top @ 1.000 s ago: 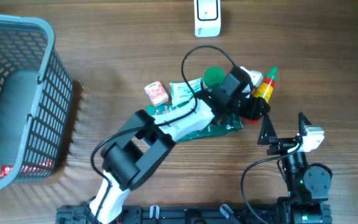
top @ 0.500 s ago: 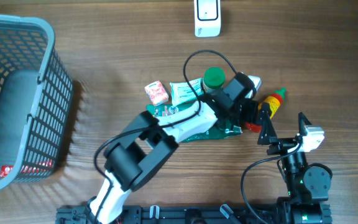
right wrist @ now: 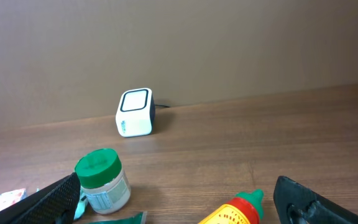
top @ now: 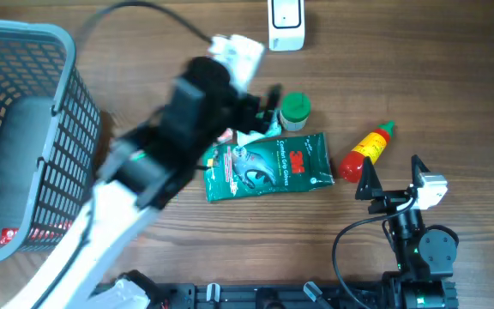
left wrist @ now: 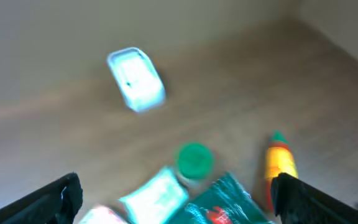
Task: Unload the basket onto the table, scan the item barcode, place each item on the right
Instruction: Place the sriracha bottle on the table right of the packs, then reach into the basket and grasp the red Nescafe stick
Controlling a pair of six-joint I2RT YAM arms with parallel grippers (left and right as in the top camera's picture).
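Red-and-yellow bottle (top: pixel 365 153), green-tipped, lies on its side; left fingers (left wrist: pixel 59 196) and right fingers (right wrist: pixel 56 199) spread, empty.

The left arm (top: pixel 178 120) is built of black joints and white shells, all blurred. A white block (top: pixel 238 53) sits just behind the left pincer (top: pixel 271 96), and a thin black cable (top: pixel 157 9) arcs off from behind it. The right pincer (top: pixel 391 182) has two black, tapering fingers (right wrist: pixel 55 199). A white module (top: pixel 431 190) sits beside it, with a round black joint (top: pixel 436 251) and a looping black lead (top: pixel 341 249) behind.
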